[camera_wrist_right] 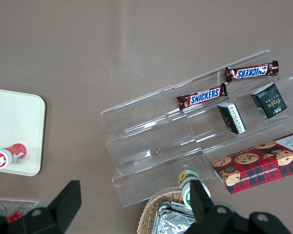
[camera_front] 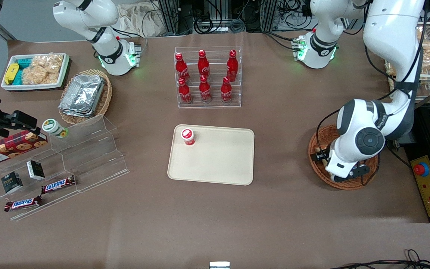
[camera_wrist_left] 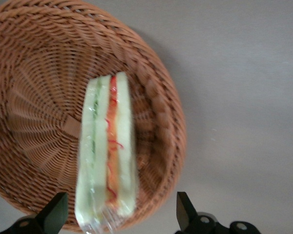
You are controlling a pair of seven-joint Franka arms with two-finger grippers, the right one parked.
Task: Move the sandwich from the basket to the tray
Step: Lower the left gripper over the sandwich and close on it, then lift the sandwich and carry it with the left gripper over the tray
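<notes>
Over the basket (camera_front: 343,160), toward the working arm's end of the worktop (camera_front: 215,216), the left arm hangs low with its hand (camera_wrist_left: 118,214) just above the wicker. Wrist view: fingers (camera_wrist_left: 56,210) spread wide apart, nothing between them yet — the sandwich (camera_wrist_left: 107,151) lies in the gap's line, one end of the wedge reaching the basket rim nearest the hand. Sandwich lies inside the basket, on its edge, red-orange filling stripe and green layer facing up; it looks wrapped in clear film. In the front view the arm's wrist covers most of the basket, so the sandwich is barely visible there.

The tray (camera_front: 215,164) sits mid-worktop, well apart from the basket, with a small bottle (camera_front: 187,136) standing upright near one corner; the remainder of it is bare.

Judged step: approach before the grasp, transfer not yet begun.

Risks from here:
- Fingers straddle the narrow end only — closing there may pinch film rather than bread, and the wedge could slip or swing out on the lift.
- Soft bread: a hard squeeze would crush it.
- Descending further could catch a fingertip on the woven rim and drag or tip the basket.
- On placement, a drop near the bottle's corner could knock it.
</notes>
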